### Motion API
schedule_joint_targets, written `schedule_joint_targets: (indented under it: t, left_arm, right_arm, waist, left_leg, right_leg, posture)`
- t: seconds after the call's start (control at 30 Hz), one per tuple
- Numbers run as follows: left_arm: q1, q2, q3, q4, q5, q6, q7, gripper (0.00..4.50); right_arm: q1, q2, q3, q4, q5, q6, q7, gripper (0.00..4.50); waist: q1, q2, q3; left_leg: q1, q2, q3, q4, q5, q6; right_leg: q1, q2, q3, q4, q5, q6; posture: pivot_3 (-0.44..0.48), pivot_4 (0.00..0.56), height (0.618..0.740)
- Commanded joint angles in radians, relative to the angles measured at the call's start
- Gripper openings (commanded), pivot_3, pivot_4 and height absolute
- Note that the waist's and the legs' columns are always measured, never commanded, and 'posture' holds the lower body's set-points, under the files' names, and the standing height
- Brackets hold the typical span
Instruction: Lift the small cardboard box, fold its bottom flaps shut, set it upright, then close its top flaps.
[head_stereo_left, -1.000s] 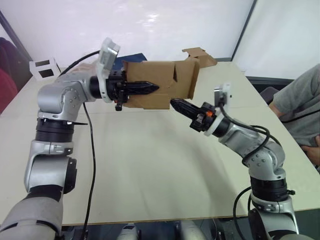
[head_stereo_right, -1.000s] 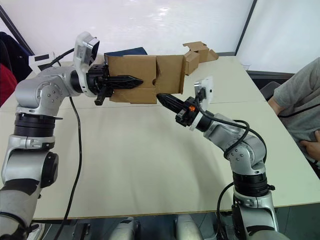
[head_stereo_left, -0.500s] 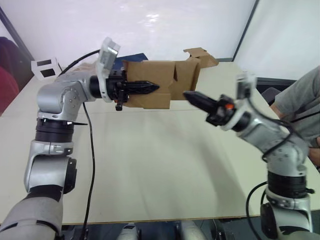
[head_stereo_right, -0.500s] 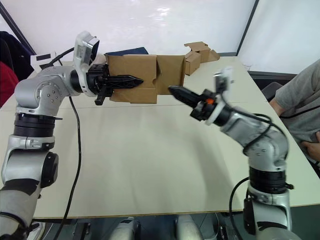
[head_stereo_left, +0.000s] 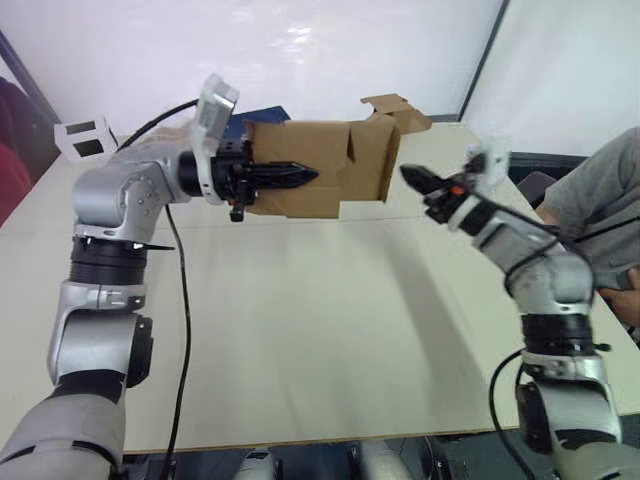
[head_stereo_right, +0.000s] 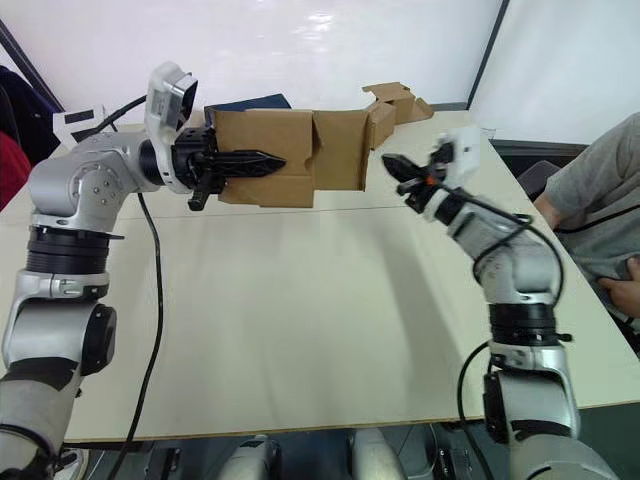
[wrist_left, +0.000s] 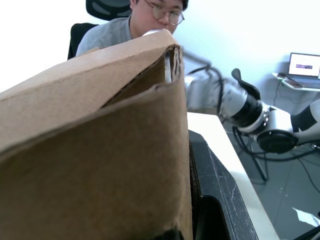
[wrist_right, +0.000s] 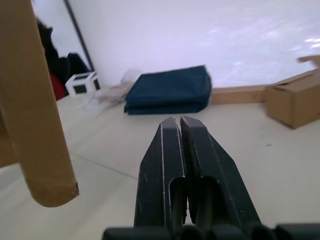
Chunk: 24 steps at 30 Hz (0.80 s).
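The left gripper (head_stereo_left: 300, 176) pinches a wall of the plain brown rectangular cardboard box (head_stereo_left: 320, 170), held sideways above the pale surface (head_stereo_left: 300, 320). The right gripper (wrist_right: 180, 125), fingers pressed together, hovers beside its open end.

My head pair looked forward-down over the surface (head_stereo_left: 300, 330), sharing both arms. Left wrist camera sat pressed against the small cardboard box (wrist_left: 100, 165); right wrist camera faced along its claw (wrist_right: 181, 125).

small cardboard box (head_stereo_left: 325, 178) above worktop (head_stereo_left: 300, 320) at 12 o'clock | left gripper (head_stereo_left: 300, 176) at its 9 | right gripper (head_stereo_left: 412, 176) at its 3, apart
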Motion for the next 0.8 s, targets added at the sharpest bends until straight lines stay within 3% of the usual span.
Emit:
schedule_joint_targets:
  t: [0.03,0.13,0.23,0.63,0.77,0.8]
  left_arm:
    - [-0.015,0.008,0.019,-0.016,-0.009,-0.013,0.002,0.0]
    - [-0.011,0.016,0.03,-0.007,-0.006,-0.018,0.013,0.0]
    - [-0.012,0.017,0.034,-0.002,-0.01,-0.016,0.015,0.0]
    - [-0.032,0.015,0.019,0.049,0.007,-0.051,0.007,0.0]
    - [-0.034,0.013,0.022,0.05,-0.003,-0.044,0.005,0.0]
    - [-0.035,0.014,0.023,0.05,-0.005,-0.042,0.004,0.0]
  right_arm:
    - [-0.033,0.038,-0.012,-0.072,0.054,-0.002,0.076,0.08]
    - [0.058,0.067,-0.068,-0.256,0.291,0.15,0.11,0.08]
    - [0.089,0.1,-0.104,-0.319,0.398,0.211,0.07,0.08]
    - [0.142,0.195,-0.101,-0.384,0.475,0.232,-0.031,0.08]
    - [0.17,0.21,-0.096,-0.382,0.482,0.234,-0.042,1.04]
    - [0.176,0.213,-0.096,-0.381,0.484,0.235,-0.043,1.53]
  waist:
    - [0.002,0.0,0.0]
    - [0.012,0.0,0.0]
    - [0.008,0.0,0.0]
    - [0.008,0.0,0.0]
    - [0.007,0.0,0.0]
    - [0.007,0.0,0.0]
  left_leg:
    - [0.0,0.0,0.0,0.0,0.0,0.0]
    - [-0.001,0.0,0.0,0.001,0.0,0.0]
    - [-0.001,0.0,-0.001,0.001,0.0,0.0]
    - [0.0,0.0,-0.001,0.001,-0.001,0.002]
    - [0.0,0.0,-0.001,0.001,-0.001,0.002]
    - [0.0,0.0,-0.001,0.001,-0.001,0.002]
  right_leg:
    - [0.0,0.0,0.0,0.0,0.0,0.0]
    - [0.0,-0.001,0.0,0.0,0.0,0.0]
    - [0.001,-0.001,-0.001,0.0,0.0,0.0]
    - [0.001,0.0,-0.001,0.0,0.0,0.0]
    - [0.001,0.0,-0.001,0.0,0.0,0.0]
    - [0.001,0.0,-0.001,0.0,0.0,0.0]
  posture:
    - [0.0,0.15,0.74]
    - [0.0,0.15,0.74]
    - [0.0,0.15,0.74]
    - [0.0,0.15,0.74]
    - [0.0,0.15,0.74]
    - [0.0,0.15,0.74]
